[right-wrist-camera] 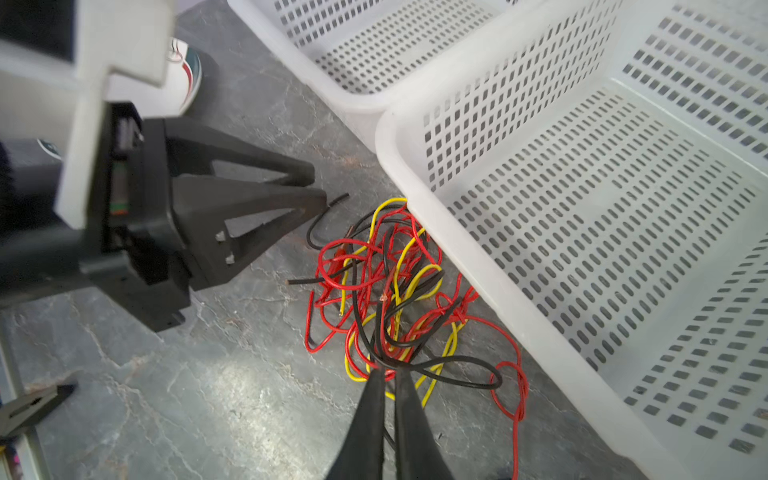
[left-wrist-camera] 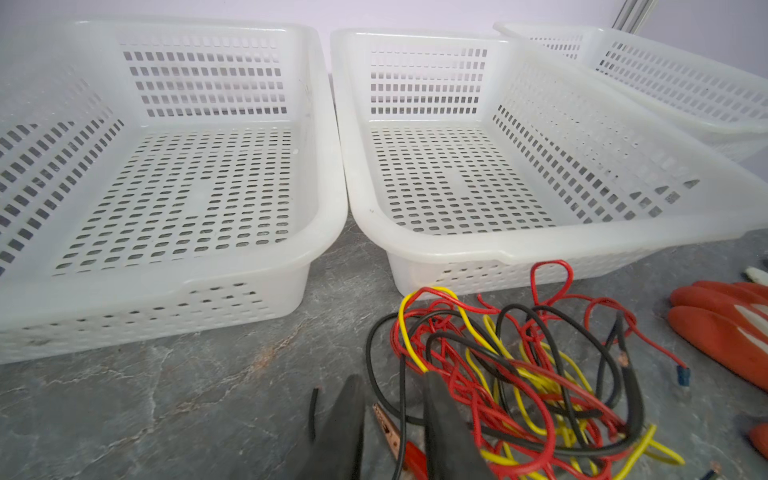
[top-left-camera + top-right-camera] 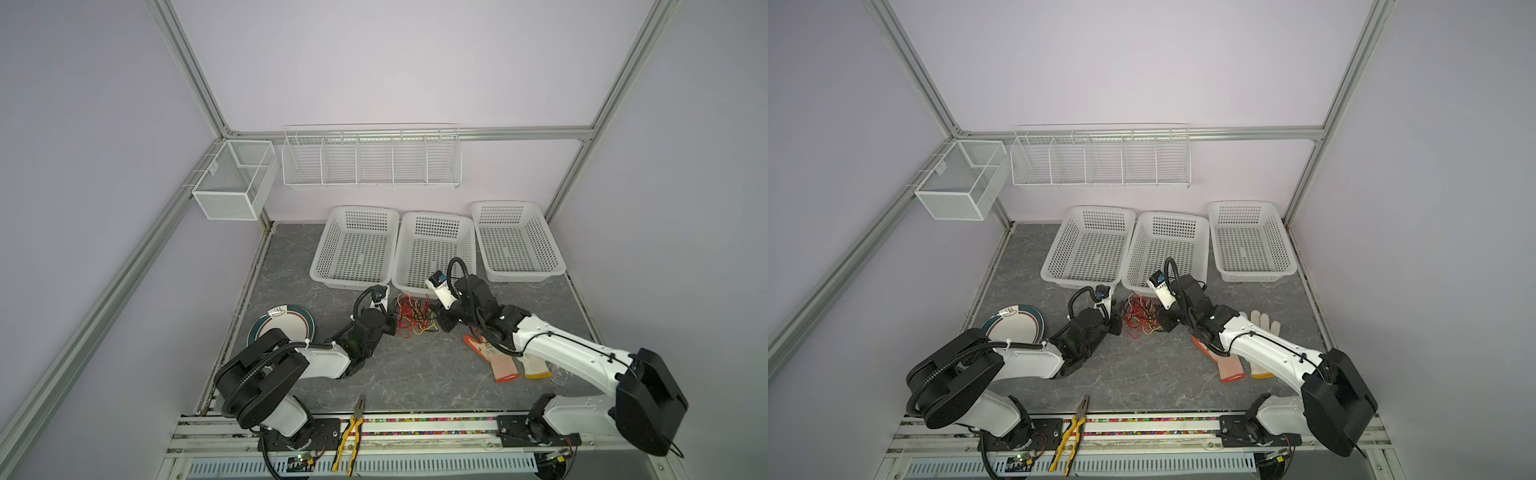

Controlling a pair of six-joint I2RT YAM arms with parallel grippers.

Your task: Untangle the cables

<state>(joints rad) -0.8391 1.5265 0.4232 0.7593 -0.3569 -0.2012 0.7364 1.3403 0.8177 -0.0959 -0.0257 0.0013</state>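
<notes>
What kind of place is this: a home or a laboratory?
Probably a robotics lab cell: an aluminium frame, two robot arms on a rail, and staged props like baskets and cables.

Glossy plastic-sheathed cables (image 2: 515, 365) lie on a matt stone-patterned table (image 2: 166, 395) beside smooth plastic baskets (image 2: 436, 245).

- Open surface (image 3: 415, 374) near-centre, between both arms: broad way toward the cables (image 3: 415, 318).
- Shut off on the far side by the middle basket (image 3: 432, 249), its near wall just beside the tangle.
- Crowded left and right by the left claw (image 2: 394, 378) and right claw (image 1: 388, 370), at the tangle's edges.
- Gloves (image 3: 505, 365) right of that, plate (image 3: 291, 322) left, pliers (image 3: 357, 413) at the near edge.
- Bare strip far left, beside the left basket (image 3: 353, 245).
</notes>
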